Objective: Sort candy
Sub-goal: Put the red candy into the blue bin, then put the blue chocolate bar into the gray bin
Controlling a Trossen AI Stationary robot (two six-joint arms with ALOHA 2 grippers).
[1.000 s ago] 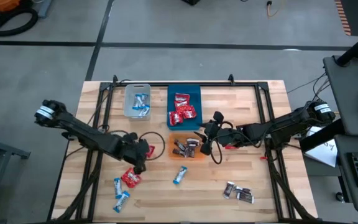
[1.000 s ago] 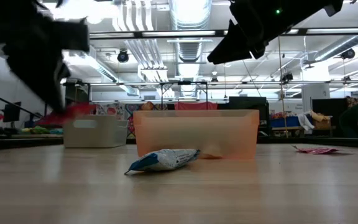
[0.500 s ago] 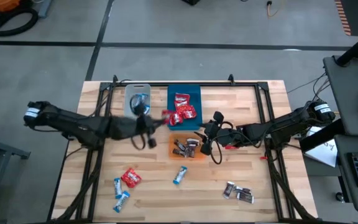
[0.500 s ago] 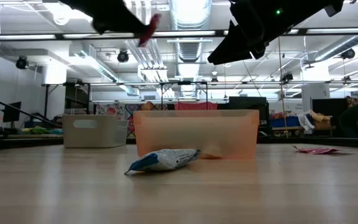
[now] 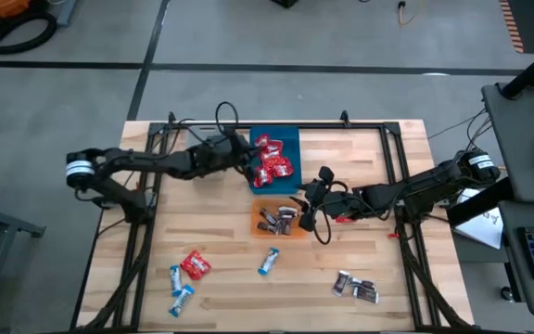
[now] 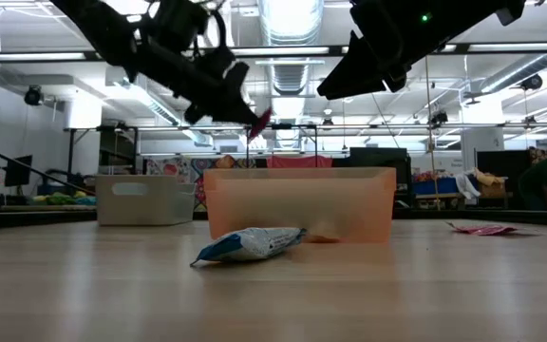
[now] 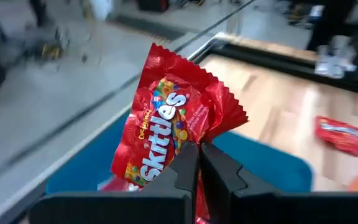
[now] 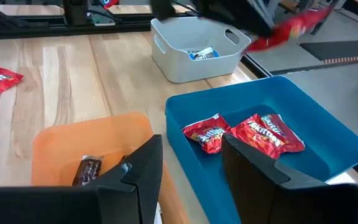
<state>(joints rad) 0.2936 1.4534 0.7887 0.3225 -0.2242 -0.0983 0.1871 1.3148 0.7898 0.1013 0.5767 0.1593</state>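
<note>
Your left gripper (image 7: pixel 197 152) is clamped on a red candy (image 7: pixel 169 118) above the blue bin (image 5: pixel 288 139); release it next. Right gripper (image 8: pixel 191 162) waits open by the orange bin (image 8: pixel 61 146).

Red-wrapped candies (image 5: pixel 274 165) are piled in the blue bin (image 5: pixel 288 137), dark ones (image 5: pixel 278 219) in the orange bin (image 5: pixel 259 205), while blue-and-white (image 5: pixel 268 262), red (image 5: pixel 194 265) and dark (image 5: pixel 355 288) candies are scattered near the table's front edge.

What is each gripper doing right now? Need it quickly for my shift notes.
Left gripper: shut on a red candy, above the blue bin.
Right gripper: open, empty.
</note>
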